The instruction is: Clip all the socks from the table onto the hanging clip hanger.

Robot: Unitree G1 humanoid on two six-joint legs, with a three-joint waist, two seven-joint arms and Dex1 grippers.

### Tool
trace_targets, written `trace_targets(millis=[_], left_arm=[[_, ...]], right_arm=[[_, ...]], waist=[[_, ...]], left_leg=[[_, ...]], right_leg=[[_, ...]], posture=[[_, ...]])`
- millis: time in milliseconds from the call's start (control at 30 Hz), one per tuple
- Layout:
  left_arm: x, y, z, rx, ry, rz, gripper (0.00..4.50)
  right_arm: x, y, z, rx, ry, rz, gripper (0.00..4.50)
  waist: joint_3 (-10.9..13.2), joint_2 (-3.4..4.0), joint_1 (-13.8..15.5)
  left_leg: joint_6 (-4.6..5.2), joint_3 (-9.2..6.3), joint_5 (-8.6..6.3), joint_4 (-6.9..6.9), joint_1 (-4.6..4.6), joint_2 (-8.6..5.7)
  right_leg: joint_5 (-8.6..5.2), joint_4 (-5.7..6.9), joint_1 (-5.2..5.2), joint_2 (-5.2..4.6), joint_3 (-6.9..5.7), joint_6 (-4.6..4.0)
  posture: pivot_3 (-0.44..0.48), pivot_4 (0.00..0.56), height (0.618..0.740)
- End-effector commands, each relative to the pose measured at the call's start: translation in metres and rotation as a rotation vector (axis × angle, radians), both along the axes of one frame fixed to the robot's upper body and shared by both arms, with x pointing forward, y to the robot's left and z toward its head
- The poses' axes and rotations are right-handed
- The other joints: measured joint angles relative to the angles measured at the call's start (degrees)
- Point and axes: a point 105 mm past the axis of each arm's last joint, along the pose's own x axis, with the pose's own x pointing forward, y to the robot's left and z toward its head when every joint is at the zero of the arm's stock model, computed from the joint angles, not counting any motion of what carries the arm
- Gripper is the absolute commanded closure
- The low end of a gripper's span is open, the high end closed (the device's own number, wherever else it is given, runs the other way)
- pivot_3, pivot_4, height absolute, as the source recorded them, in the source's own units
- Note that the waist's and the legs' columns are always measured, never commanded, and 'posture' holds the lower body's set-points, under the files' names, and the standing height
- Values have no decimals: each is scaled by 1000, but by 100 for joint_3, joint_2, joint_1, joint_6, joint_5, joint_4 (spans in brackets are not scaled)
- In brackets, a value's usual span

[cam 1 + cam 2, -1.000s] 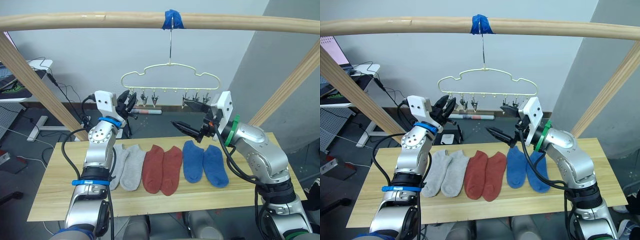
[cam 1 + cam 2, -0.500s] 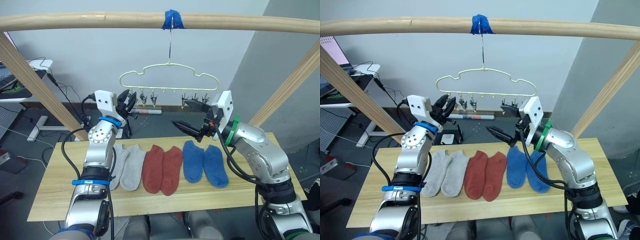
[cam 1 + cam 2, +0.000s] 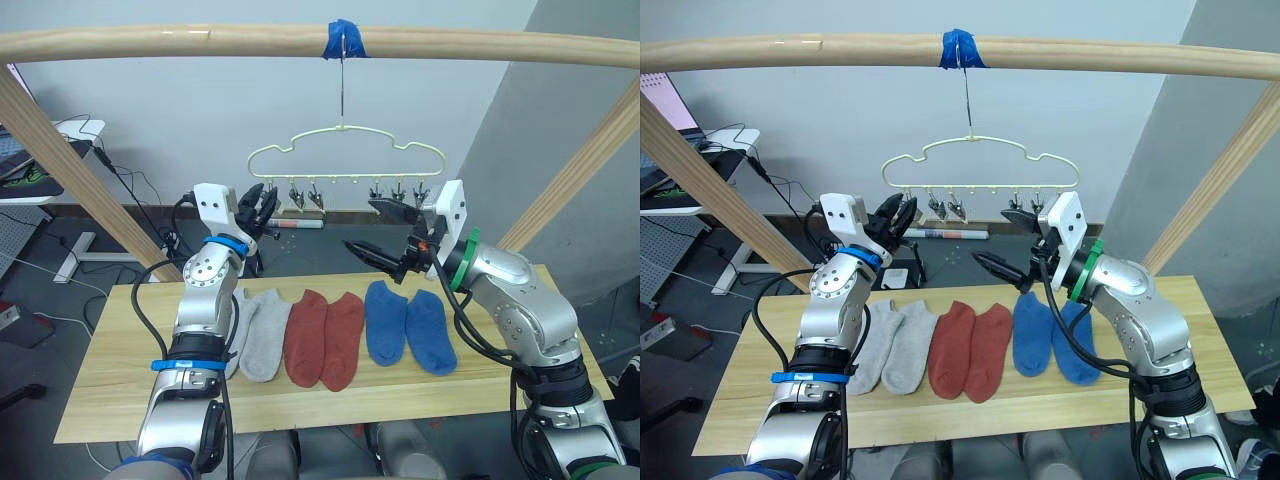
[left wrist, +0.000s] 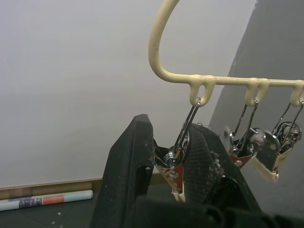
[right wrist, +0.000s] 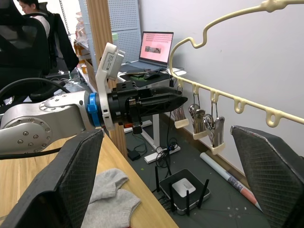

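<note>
Socks: six lie side by side on the table point(image 3: 100, 385), which spans the lower half of the left eye view. From left to right, the two light grey socks point(image 3: 255, 330) sit just left of centre, the two rust red socks point(image 3: 326, 338) at centre, and the two blue socks point(image 3: 408, 326) right of centre; neighbours in each pair touch or nearly touch, toes pointing toward the lower edge of the frame.

The clip hanger point(image 3: 345, 148) hangs in the upper centre by its metal hook point(image 3: 342, 92), which is fixed with blue tape point(image 3: 346, 39) to the wooden pole point(image 3: 150, 42) crossing the top of the frame. Its small metal clips point(image 3: 312, 197) dangle in a row beneath the wavy wire; none carries a sock.

The left gripper point(image 3: 261, 208), centre left, is raised to the hanger's left end. In the left wrist view its fingers point(image 4: 127, 166) are drawn close around the end clip point(image 4: 173, 167), the clip's wire and spring sitting between them; whether they actually press it cannot be told.

The right gripper point(image 3: 385, 232), centre right, is held above the blue socks and below the hanger's right end, its two fingers spread wide apart and holding nothing. In the right wrist view those fingers point(image 5: 78, 166) flank the opposite arm and the row of clips.
</note>
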Motion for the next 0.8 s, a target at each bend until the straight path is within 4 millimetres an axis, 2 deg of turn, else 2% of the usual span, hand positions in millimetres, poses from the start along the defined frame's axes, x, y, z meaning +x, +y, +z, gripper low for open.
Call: trace_targets(millis=[33,133,633,800], left_arm=[[-2,1,16,-10,-57,4,2698],[-1,2,17,-8,-58,10,1843],[1,6,20,-4,-71,31,1843],[0,4,22,1,-85,21,3382]], right_arm=[[-2,-1,14,14,-53,3,0],[-2,-2,14,14,-53,2,0],[0,-3,15,17,-53,-13,0],[0,-3,15,21,-50,-16,0]], waist=[[0,0,-1],[0,0,-1],[0,0,-3],[0,0,-1]], left_leg=[[0,0,0,0,0,0],[0,0,0,0,0,0],[0,-1,0,1,0,0],[0,-1,0,1,0,0]], right_leg=[[0,0,0,0,0,0],[0,0,0,0,0,0],[0,0,0,0,-1,0],[0,0,0,0,-1,0]], posture=[[-184,182,740],[-186,180,740],[-187,182,740],[-185,185,740]])
